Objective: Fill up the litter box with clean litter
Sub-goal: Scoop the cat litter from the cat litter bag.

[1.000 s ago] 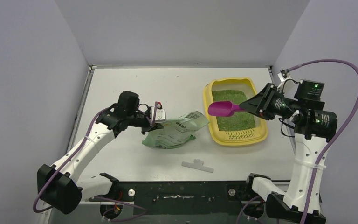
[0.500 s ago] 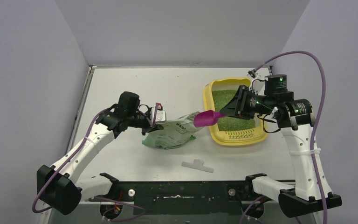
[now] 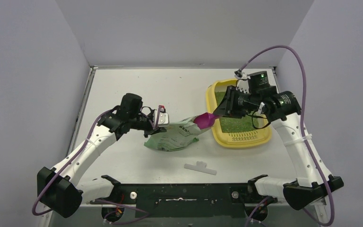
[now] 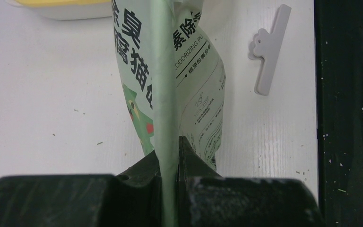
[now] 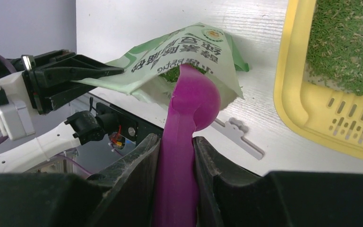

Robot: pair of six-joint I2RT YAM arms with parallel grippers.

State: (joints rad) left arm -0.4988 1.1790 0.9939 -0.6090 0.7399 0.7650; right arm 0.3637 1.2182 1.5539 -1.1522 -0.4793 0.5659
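Scoop (image 5: 189, 106) tip hidden in bag (image 3: 175, 135) | right pincer (image 5: 176, 142) grips scoop | left pincer (image 4: 169, 152) pinches bag

White surface (image 3: 137, 90): green printed bag (image 3: 177, 135) slumped, mouth open; magenta scoop (image 3: 203, 120), bowl at that mouth; white clip (image 3: 200, 167) flat near front edge, apart.

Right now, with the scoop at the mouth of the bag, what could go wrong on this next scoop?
1. The left gripper pinches only a thin fold of the litter bag; pushing the magenta scoop in could tug it free and let the mouth collapse.
2. A gap of table lies between bag and litter box; a heaped or tilted scoop in the right gripper may spill green litter there.
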